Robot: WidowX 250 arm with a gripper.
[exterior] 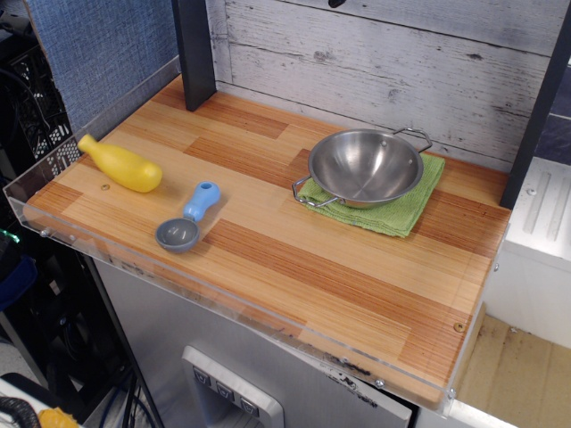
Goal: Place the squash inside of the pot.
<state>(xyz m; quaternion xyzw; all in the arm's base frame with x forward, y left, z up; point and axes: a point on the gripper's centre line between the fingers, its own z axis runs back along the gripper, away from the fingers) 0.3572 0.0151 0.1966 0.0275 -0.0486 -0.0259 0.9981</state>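
— Looking along the worktop [294,267] from the front edge, I'd say nothing has started. Only the tip of a dark gripper finger shows at the top edge, so I can't tell you how the jaws stand.

— What's nearest?

— A grey scoop with a blue handle [187,223], lying flat. Just behind it to the left, the yellow squash [120,165] lies on its side near the left edge, narrow neck pointing to the back left corner.

— And the pot?

— Well apart, over to the right and further back. The pot [366,167] sits empty on a folded green cloth [406,209].

— So what's needed next?

— My guess: reach the squash, grip its fat end, and carry it clear across, passing the scoop.

— Any writing?

— Nothing legible; some marks on the front edge are too small to make out.
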